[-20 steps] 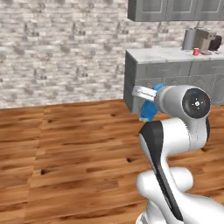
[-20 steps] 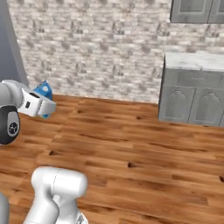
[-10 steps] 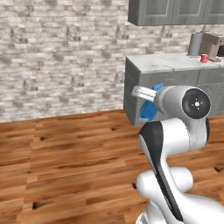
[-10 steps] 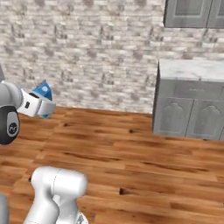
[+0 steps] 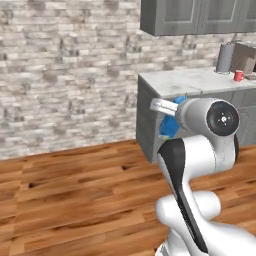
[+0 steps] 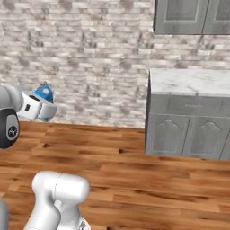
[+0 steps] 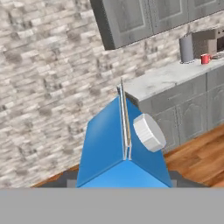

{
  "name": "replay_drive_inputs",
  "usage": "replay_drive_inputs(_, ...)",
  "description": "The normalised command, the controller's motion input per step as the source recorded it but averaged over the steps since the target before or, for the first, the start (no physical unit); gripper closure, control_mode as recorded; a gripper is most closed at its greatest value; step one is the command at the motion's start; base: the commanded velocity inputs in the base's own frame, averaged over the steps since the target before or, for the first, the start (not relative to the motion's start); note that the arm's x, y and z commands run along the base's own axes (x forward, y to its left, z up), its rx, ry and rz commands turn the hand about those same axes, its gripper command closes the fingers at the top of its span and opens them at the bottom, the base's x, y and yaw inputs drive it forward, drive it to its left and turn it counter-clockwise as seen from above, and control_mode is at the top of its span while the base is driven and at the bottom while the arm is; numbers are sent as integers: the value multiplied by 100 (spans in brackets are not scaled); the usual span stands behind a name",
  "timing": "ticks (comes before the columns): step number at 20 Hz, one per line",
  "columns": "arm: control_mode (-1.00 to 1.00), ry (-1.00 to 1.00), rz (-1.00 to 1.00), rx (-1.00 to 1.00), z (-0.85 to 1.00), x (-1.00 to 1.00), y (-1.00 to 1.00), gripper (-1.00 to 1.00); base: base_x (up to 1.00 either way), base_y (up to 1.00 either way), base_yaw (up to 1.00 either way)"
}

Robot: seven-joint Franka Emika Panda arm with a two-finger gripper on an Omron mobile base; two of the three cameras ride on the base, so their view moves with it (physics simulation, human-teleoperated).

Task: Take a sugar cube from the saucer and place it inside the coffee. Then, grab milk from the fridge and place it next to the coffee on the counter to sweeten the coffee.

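My gripper (image 6: 45, 109) is shut on the milk (image 7: 117, 151), a blue carton with a white round cap, held in the air over the wooden floor. The carton also shows beside the arm's white wrist as the milk (image 5: 169, 126) and as the milk (image 6: 44, 93). The coffee (image 5: 238, 75), a small red mug, stands far back on the white marble counter (image 5: 189, 81); it appears too as the coffee (image 7: 205, 59) on the counter (image 7: 164, 79). The saucer shows beside the mug; the sugar cube and the fridge are out of view.
A grey paper towel roll (image 5: 225, 58) and a brown appliance (image 7: 211, 40) stand by the mug. Grey wall cabinets (image 7: 140, 17) hang above the counter (image 6: 193, 81). A stone wall (image 6: 76, 58) runs behind, with open wooden floor (image 6: 148, 179) before the cabinets.
The whole picture has shifted: the base has driven and the counter now sits nearer and further left in both base views. The arm keeps its pose with the milk held.
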Motion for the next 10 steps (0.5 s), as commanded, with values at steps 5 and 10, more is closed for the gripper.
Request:
replay_drive_inputs(5,100,0,0,0,0,0,0,100,100,-87,-2)
replay_drive_inputs(10,100,0,0,0,0,0,0,100,99,-100,-20)
